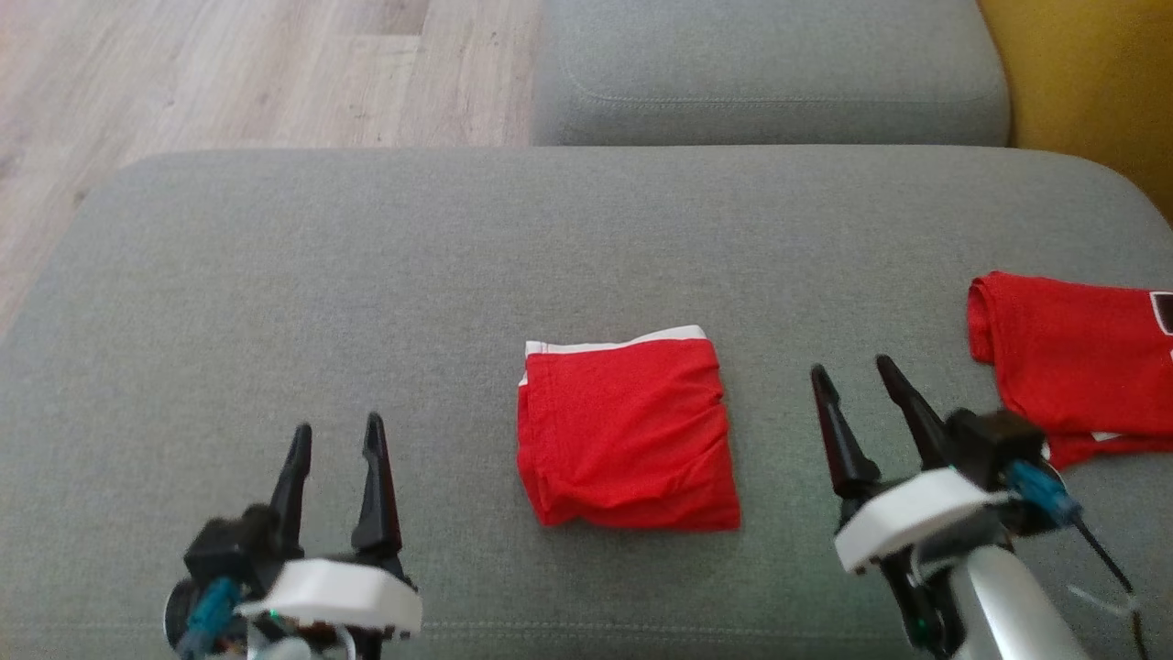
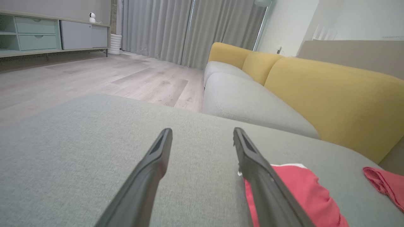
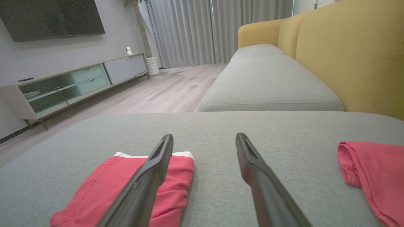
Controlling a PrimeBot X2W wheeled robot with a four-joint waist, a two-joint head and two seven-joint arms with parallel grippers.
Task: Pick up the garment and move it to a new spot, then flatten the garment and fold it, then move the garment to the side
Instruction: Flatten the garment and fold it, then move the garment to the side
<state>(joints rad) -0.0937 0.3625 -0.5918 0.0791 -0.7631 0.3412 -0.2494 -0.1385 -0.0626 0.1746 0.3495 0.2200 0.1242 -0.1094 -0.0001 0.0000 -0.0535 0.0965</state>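
Grey woven fabric covers the broad sofa cushion [image 1: 275, 275]. At its centre lies the folded red garment with a white waistband [image 1: 628, 440], well apart from a second red garment [image 1: 1063, 357] at the right. Your left end effector [image 1: 338, 423] and right end effector [image 1: 851, 365] flank it, both open and empty. Pinch all layers at one edge and lift low, so the fold should hold.

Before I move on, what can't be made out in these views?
- Second garment: head view, cut off by the right edge, along with its dark patch; lower corner behind the wrist of the right tool.
- Folded garment: left wrist view, partly behind a finger of the left tool, and cut by the bottom edge.
- Folded garment, right wrist view: middle hidden by a right tool finger.
- Its inner layers: covered by the top layer in every view.
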